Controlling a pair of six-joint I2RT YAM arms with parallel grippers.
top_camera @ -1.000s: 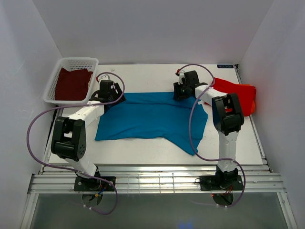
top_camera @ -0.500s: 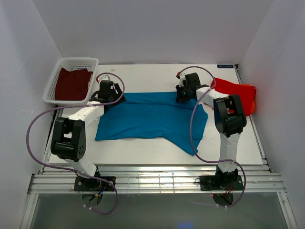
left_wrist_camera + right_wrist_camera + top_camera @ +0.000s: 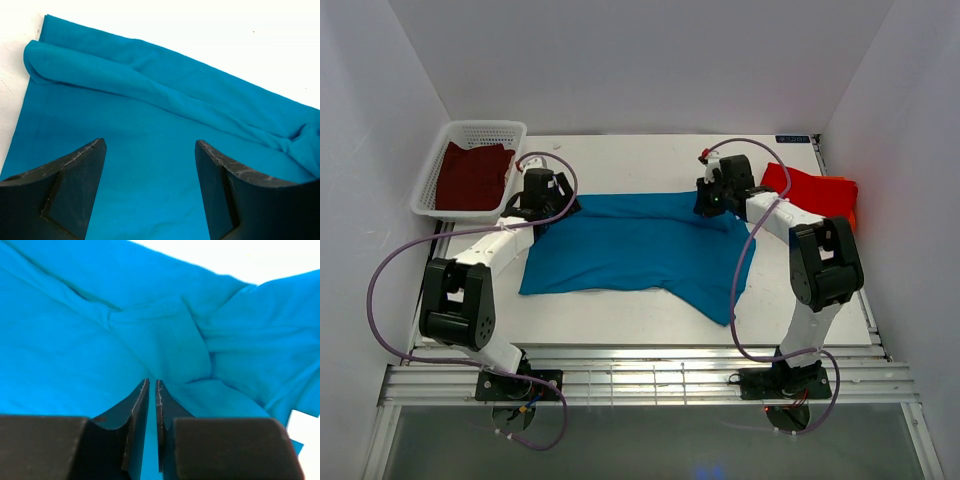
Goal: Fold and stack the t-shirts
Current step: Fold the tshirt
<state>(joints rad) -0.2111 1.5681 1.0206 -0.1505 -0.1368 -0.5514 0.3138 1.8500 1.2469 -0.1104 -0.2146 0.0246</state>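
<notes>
The teal-blue t-shirt (image 3: 630,245) lies spread flat across the middle of the table. My left gripper (image 3: 544,198) hovers over its back left corner with its jaws wide open (image 3: 150,142) and only flat cloth (image 3: 150,115) beneath them. My right gripper (image 3: 712,200) sits at the shirt's back right corner. Its jaws (image 3: 152,381) are shut to a thin slit on a fold of the teal cloth (image 3: 75,340). The bright red-orange t-shirt (image 3: 815,195) lies bunched at the back right. The dark maroon t-shirt (image 3: 472,175) rests in the basket.
A white mesh basket (image 3: 480,130) stands at the back left corner of the table. White walls close in on the left, back and right. Purple cables loop from both arms. A metal rail runs along the near edge (image 3: 640,380).
The right gripper's jaws have closed to a thin slit, and its arm has shifted to the right. The left wrist moved slightly up and stayed open. The teal shirt lies as before.
</notes>
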